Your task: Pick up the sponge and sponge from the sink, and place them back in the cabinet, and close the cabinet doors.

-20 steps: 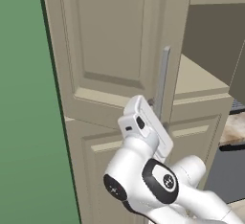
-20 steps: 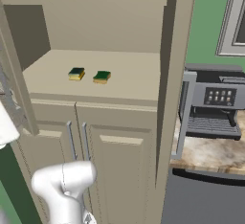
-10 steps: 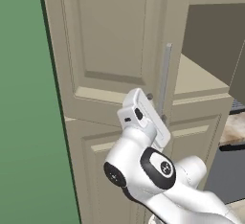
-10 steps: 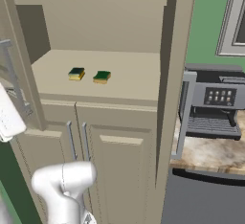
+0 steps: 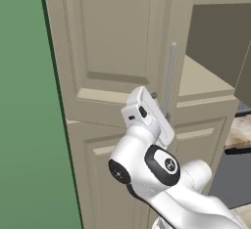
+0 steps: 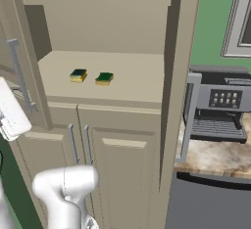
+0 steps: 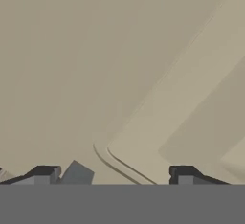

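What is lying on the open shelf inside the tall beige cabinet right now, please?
Two sponges, one beside the other, lie on the bare beige shelf, dark green side up, apart from each other. The open left door covers the shelf's left end.

Quick count: two sponges on the cabinet (image 6: 181, 52) shelf, a left one (image 6: 78, 75) and a right one (image 6: 104, 79), side by side and apart. Two tall doors on that cabinet, the left door (image 5: 110, 47) and the right door (image 6: 176, 71), each with one long silver handle: one (image 5: 169, 81) on the left door, one (image 6: 188, 115) on the right. Below the shelf, two shorter doors with two small handles (image 6: 78, 145) close together. One coffee machine (image 6: 220, 108) to the right of the cabinet, on one stone counter (image 6: 206, 159).
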Available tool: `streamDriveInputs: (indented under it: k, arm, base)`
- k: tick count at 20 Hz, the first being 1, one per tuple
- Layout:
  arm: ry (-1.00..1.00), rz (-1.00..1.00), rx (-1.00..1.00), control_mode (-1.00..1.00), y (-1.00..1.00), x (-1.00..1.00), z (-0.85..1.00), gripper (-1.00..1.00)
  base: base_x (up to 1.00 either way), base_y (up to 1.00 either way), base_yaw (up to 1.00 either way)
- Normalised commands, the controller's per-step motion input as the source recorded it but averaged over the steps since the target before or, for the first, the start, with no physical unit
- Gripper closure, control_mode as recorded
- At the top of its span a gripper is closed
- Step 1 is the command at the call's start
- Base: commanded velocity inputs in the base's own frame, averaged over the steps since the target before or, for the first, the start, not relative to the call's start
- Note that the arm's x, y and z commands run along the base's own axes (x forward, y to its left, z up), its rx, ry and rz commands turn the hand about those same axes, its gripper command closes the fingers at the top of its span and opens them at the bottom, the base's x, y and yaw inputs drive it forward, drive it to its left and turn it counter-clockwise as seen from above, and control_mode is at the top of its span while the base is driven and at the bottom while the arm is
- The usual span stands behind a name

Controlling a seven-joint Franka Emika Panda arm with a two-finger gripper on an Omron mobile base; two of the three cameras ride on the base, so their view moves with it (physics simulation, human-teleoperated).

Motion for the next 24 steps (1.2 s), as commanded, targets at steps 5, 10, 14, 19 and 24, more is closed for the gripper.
streamDriveInputs:
  k: [5, 10, 14, 19, 24]
  arm:
    - [0.00, 0.01, 0.00, -1.00, -0.02, 0.34, 0.00, -1.00]
    - [0.00, 0.05, 0.03, -1.00, -0.11, 0.41, 0.00, -1.00]
    - [0.00, 0.06, 0.03, -1.00, -0.12, 0.41, 0.00, -1.00]
    - [0.00, 0.05, 0.03, -1.00, -0.09, 0.36, 0.00, -1.00]
    - [0.00, 0.04, 0.04, -1.00, -0.03, 0.26, 0.00, -1.00]
  base:
    - [0.00, 0.00, 0.00]
    - [0.00, 0.00, 0.00]
    - [0.00, 0.00, 0.00]
    - [0.00, 0.00, 0.00]
    - [0.00, 0.00, 0.00]
